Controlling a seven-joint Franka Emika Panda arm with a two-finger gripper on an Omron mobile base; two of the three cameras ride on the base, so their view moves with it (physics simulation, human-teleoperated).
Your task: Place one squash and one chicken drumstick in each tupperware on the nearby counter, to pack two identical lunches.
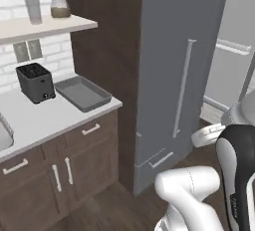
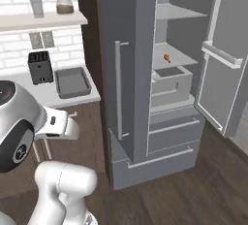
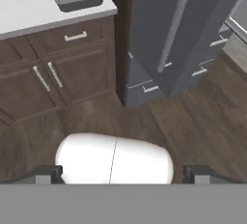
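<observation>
Gripper (image 3: pixel 123 174) spread wide, empty, over the floor. Chicken drumstick (image 2: pixel 166 58) on the fridge shelf, two o'clock: light, probably slick; grab its meaty end.

Looking forward and down from behind the arm's left in the left base view, taking in the counter (image 1: pixel 45 118) with the toaster (image 1: pixel 35 82) and one tupperware (image 1: pixel 82 93) fairly near, beside the fridge (image 1: pixel 174 75). Facing the same corner from behind the arm's right in the right base view, sitting farther back and seeing past the open fridge door (image 2: pixel 224 59) to the shelves. Pointing steeply down from the hand over the floor (image 3: pixel 193 131), catching the counter edge, tupperware and fridge base shared with both base views.
</observation>
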